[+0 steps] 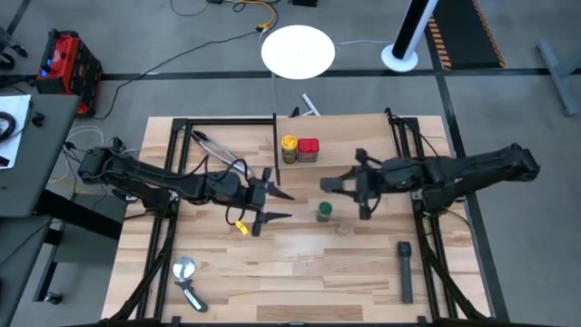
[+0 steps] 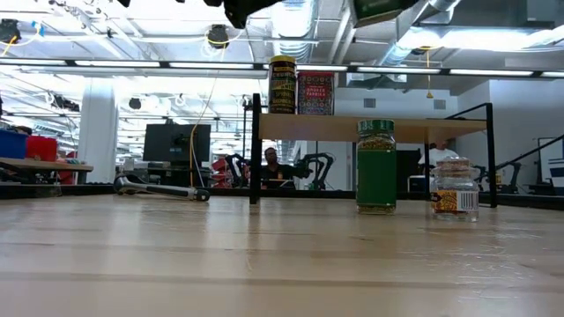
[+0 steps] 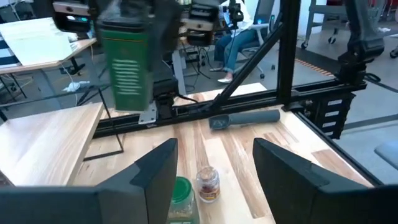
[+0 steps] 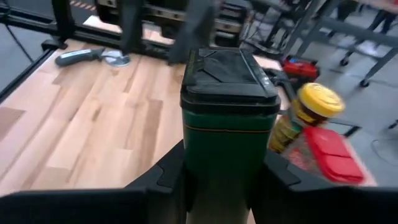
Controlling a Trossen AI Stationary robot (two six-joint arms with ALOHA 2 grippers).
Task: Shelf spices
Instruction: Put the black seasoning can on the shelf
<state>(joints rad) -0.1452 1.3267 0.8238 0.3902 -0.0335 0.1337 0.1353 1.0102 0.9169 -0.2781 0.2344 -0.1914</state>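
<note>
The shelf (image 1: 349, 136) is a pale wood panel in black uprights. A yellow jar (image 1: 289, 148) and a red tin (image 1: 309, 150) stand on its left end. A green-lidded jar (image 1: 324, 212) and a small clear jar (image 1: 343, 229) stand on the tabletop in front of it. My right gripper (image 1: 338, 184) is shut on a dark square tin (image 4: 227, 112) with green sides and a black lid, held in the air in front of the shelf. My left gripper (image 1: 280, 205) is open just left of the green-lidded jar (image 3: 180, 199), touching nothing. My right gripper pinches the dark tin by two opposite side walls (image 4: 186, 168), high on its body, between the two fingers. The fingers come about level from the table's right side. The tin stands upright, lid up, lifted clear of shelf and table.
Metal tongs (image 1: 211, 147) lie at the far left of the table. A silver-and-black hand tool (image 1: 186, 277) lies near the front left. A long black bar tool (image 1: 405, 271) lies at the front right. Bare tabletop (image 1: 300, 272) lies along the near edge.
</note>
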